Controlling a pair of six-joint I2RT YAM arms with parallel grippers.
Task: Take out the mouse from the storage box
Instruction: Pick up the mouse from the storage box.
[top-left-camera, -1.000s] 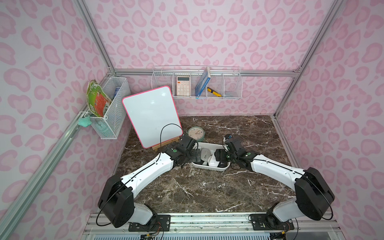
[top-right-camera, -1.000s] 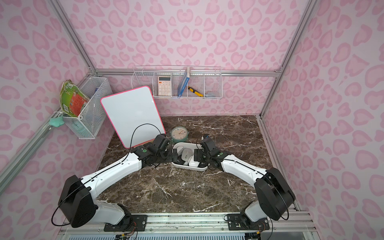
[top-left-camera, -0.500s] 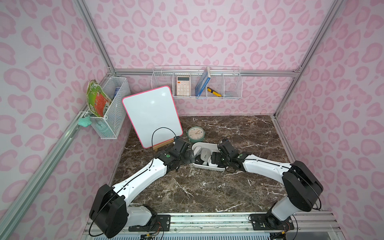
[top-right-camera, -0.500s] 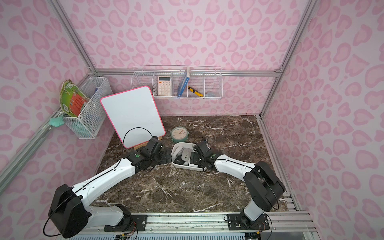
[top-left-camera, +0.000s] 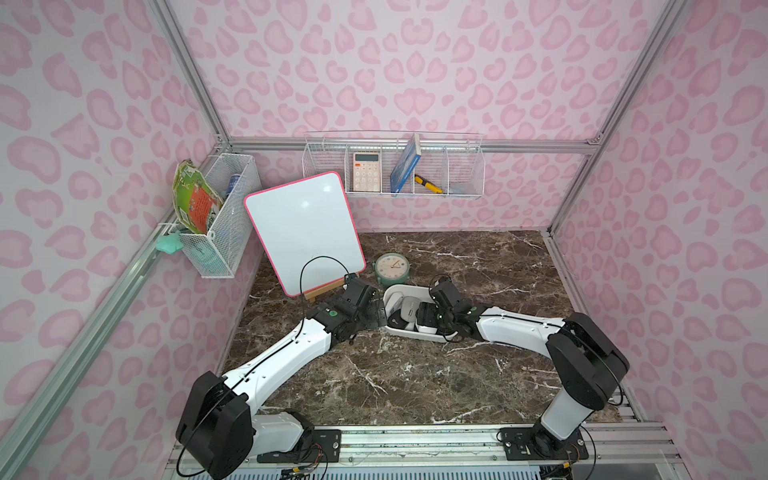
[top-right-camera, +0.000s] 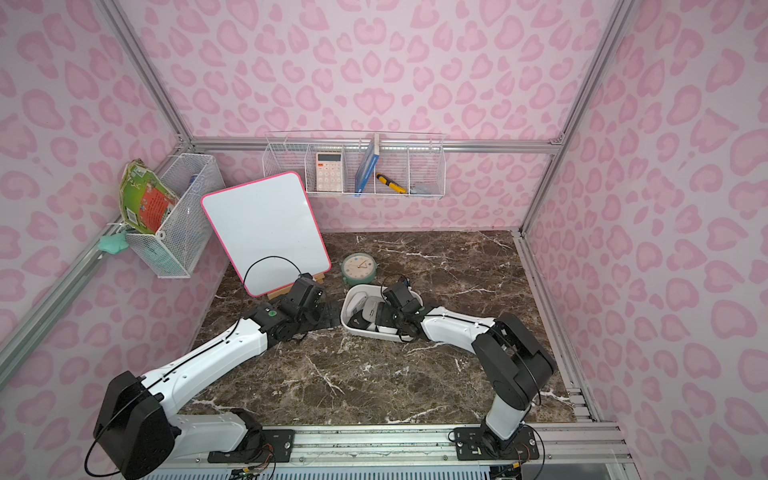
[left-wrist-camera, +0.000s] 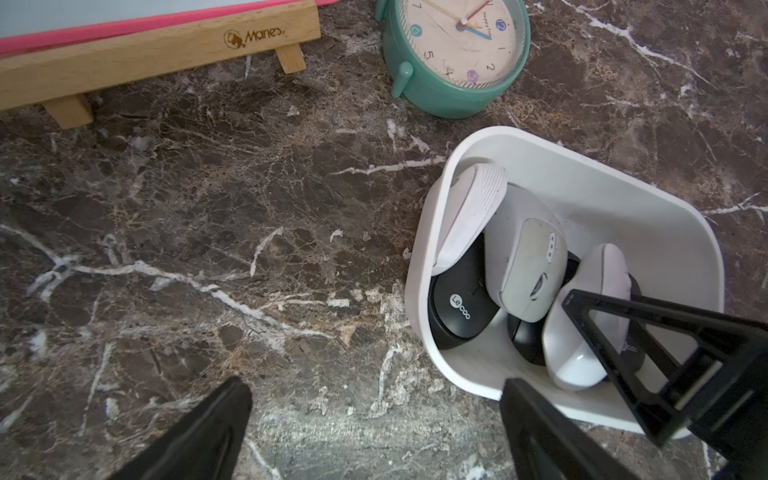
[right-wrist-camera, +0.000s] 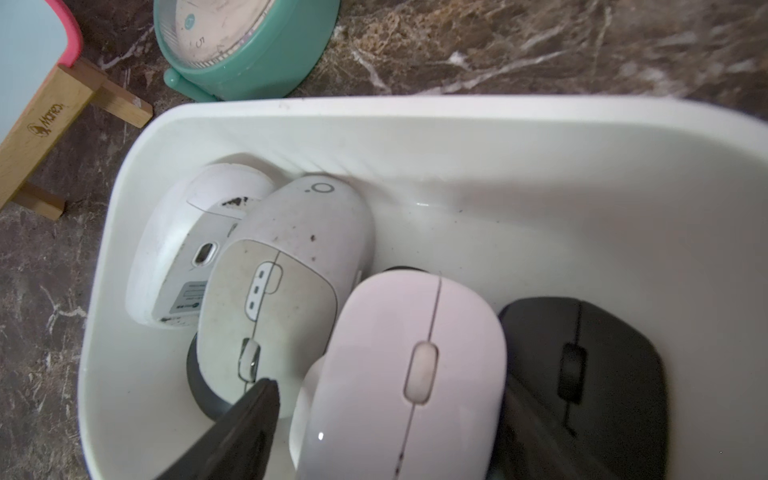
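Right end effector (right-wrist-camera: 390, 399) | wide, jaws astride white mouse (right-wrist-camera: 415, 324) | inside storage box (right-wrist-camera: 457, 112)

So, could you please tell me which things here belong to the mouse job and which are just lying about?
Job: storage box, white mouse straddled by the open right gripper, beige mouse and black mouse beside it, open left gripper next to the box.
Lying about: green clock, whiteboard on its wooden stand, wall basket holding a calculator.

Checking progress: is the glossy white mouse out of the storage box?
Inside: the glossy white mouse lies within the storage box walls.
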